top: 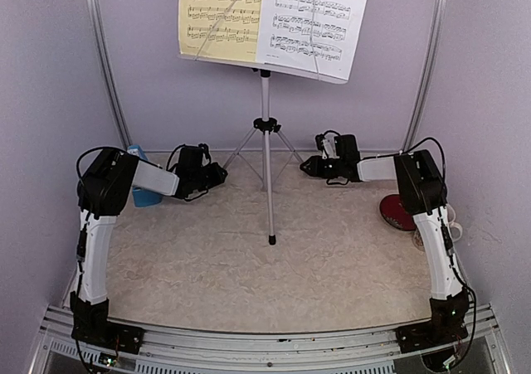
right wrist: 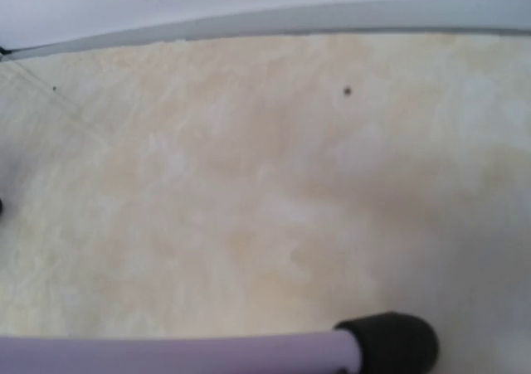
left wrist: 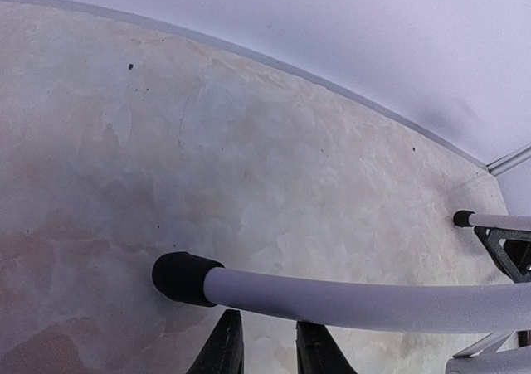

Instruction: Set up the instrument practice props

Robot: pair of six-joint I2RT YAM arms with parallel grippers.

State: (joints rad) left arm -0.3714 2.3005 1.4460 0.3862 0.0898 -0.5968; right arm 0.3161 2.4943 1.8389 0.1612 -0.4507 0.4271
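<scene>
The silver tripod music stand (top: 265, 133) stands upright mid-table. A yellow sheet (top: 220, 13) and a white sheet (top: 315, 17) of printed music rest side by side on its desk. The blue metronome (top: 146, 195) stands at the far left, mostly hidden behind my left arm. My left gripper (top: 221, 175) is by the stand's left rear leg. In the left wrist view that leg (left wrist: 348, 295) crosses over my fingertips (left wrist: 226, 345), which stand slightly apart. My right gripper (top: 307, 167) is by the right rear leg (right wrist: 166, 353). Its fingers are out of the right wrist view.
A dark red disc (top: 393, 212) and a white mug (top: 453, 229) sit at the right edge behind my right arm. The stand's front foot (top: 271, 240) rests mid-table. Frame poles (top: 106, 59) rise at both back corners.
</scene>
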